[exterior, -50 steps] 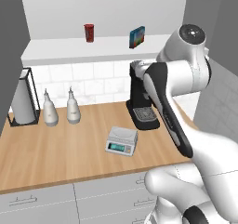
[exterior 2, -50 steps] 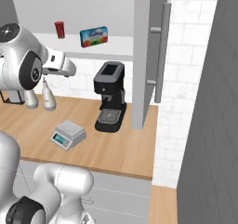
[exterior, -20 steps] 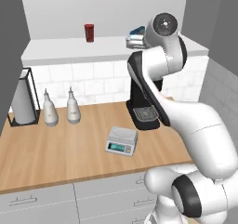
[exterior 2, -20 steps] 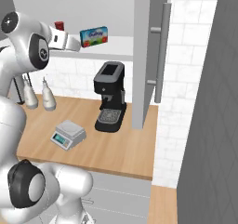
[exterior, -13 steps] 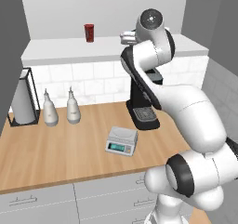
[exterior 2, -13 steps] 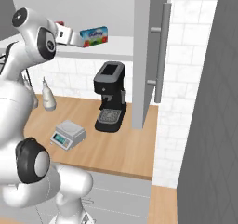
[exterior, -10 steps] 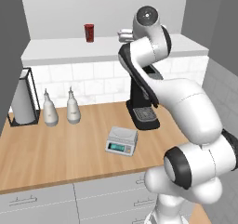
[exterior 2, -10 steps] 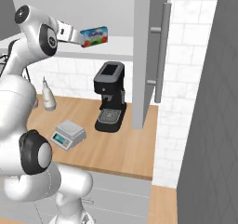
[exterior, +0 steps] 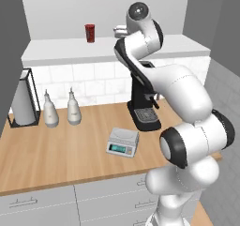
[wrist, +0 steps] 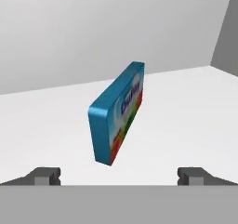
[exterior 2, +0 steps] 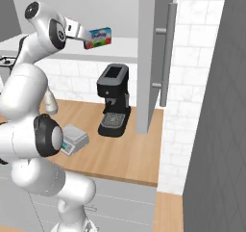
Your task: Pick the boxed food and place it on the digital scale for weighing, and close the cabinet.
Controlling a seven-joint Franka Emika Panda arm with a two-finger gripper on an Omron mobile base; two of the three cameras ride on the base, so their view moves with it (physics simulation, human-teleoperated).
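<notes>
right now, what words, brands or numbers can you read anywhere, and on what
White logo on the box: there is lettering, too blurred to read.
Dark display on the scale: too small to tell any digits.
Red can: no label can be made out.
Coffee machine: no text visible.
Nothing in these pictures can be read for certain.

From the left base view you look forward and down over the wooden counter (exterior: 56, 154). The right base view shows you that same counter from the other side, both catching the scale (exterior 2: 72, 138) and coffee machine (exterior: 143, 103). Your hand view sits close to the box (wrist: 116, 114).
</notes>
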